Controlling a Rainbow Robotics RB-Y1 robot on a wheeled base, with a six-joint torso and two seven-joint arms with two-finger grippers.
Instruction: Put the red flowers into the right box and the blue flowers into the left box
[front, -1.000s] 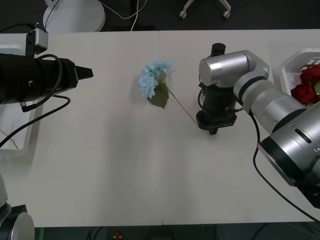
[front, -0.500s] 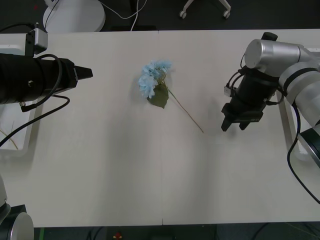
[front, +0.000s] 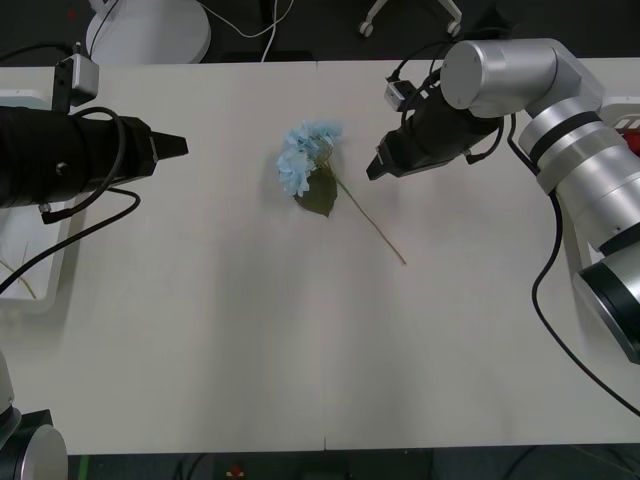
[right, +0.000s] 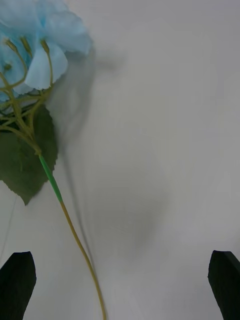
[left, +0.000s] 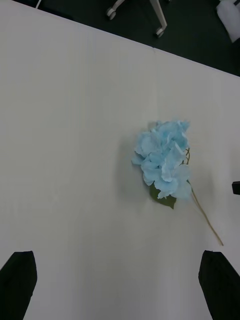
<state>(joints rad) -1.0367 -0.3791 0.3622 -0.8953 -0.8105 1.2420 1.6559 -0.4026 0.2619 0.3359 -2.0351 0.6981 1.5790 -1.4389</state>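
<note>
One blue flower (front: 308, 165) lies flat near the middle of the tabletop (front: 250, 340), well apart from both boxes. Its pale head points toward the far edge, and its thin stem (front: 375, 222) runs away from the head on a slant, toward the robot and its right side. The right end effector (front: 377, 170) hovers just beside the bloom on that right side, above the upper stretch of the stem, its tip aimed at the flower. In the right wrist view its two black fingers (right: 17, 285) sit far apart at the corners, released and empty, with the stem (right: 75, 235) passing between them and the leaf (right: 25, 160) just ahead. The left end effector (front: 170, 147) hangs slanted down over the left side of the tabletop, pointing at the flower from farther off; its fingers (left: 17, 285) are spread and hold nothing. The right arm is clearly the nearer one. The long axis matters here: a pinch probably wants the fingers set across the stem, not along it, and the flower then has to cross to the left box (front: 35, 290) at the left edge. The right box (front: 632, 122), holding red, sits at the right edge.
</note>
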